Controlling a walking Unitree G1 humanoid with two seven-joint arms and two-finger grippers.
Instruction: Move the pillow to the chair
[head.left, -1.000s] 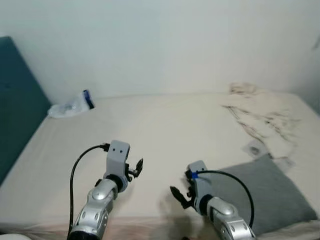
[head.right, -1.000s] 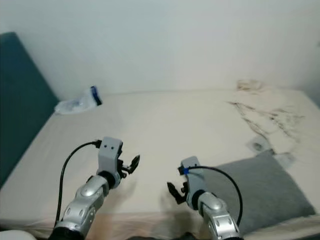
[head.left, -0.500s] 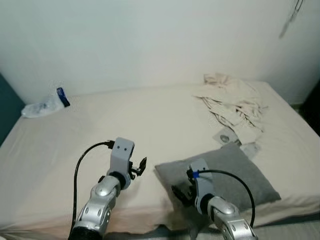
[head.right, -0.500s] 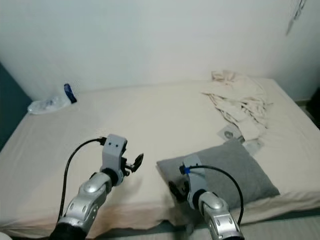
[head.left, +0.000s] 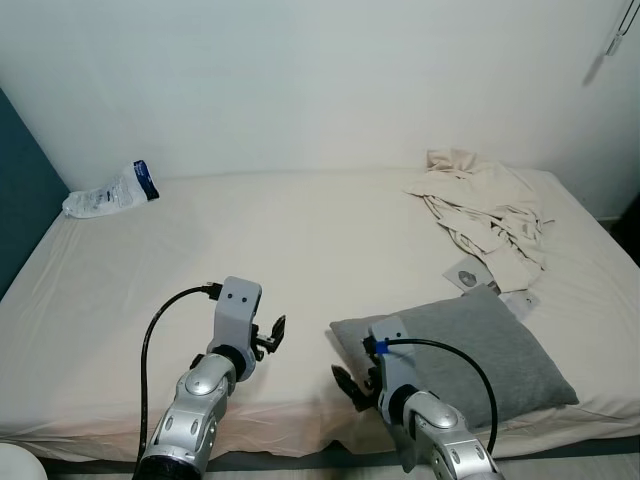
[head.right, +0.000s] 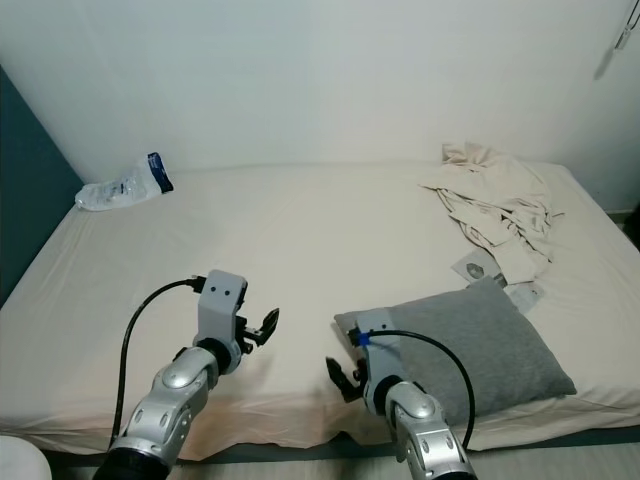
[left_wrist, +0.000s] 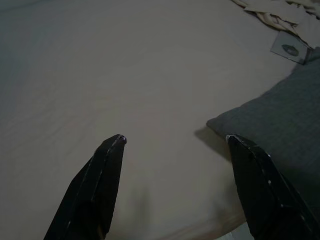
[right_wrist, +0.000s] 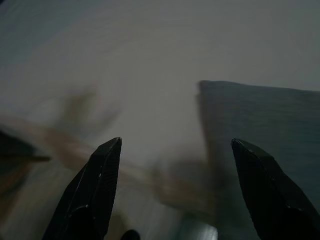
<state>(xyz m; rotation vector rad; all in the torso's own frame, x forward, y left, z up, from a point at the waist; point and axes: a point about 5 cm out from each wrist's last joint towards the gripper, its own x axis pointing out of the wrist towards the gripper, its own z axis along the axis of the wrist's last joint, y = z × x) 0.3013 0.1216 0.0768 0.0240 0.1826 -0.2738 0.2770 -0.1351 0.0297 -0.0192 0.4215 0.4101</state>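
Note:
A grey pillow (head.left: 470, 350) lies flat on the near right part of a bed with a beige sheet (head.left: 260, 240). My right gripper (head.left: 348, 385) hangs open just off the pillow's near left corner, close to the bed's front edge, with nothing between its fingers. The right wrist view shows that pillow corner (right_wrist: 260, 120) beyond the open fingers. My left gripper (head.left: 270, 335) stands open over bare sheet a little left of the pillow. In the left wrist view the pillow (left_wrist: 280, 125) sits by one fingertip (left_wrist: 235, 142). No chair is in view.
A crumpled beige cloth (head.left: 480, 205) lies at the bed's back right, with two small tags (head.left: 468, 272) beside the pillow. A plastic bag with a blue end (head.left: 110, 192) rests at the back left. A teal headboard (head.left: 20, 190) bounds the left side. White wall behind.
The camera has swung, so the whole picture shifted and the teal headboard is still in sight on the left. Both arms keep their pose, fingers open as before.

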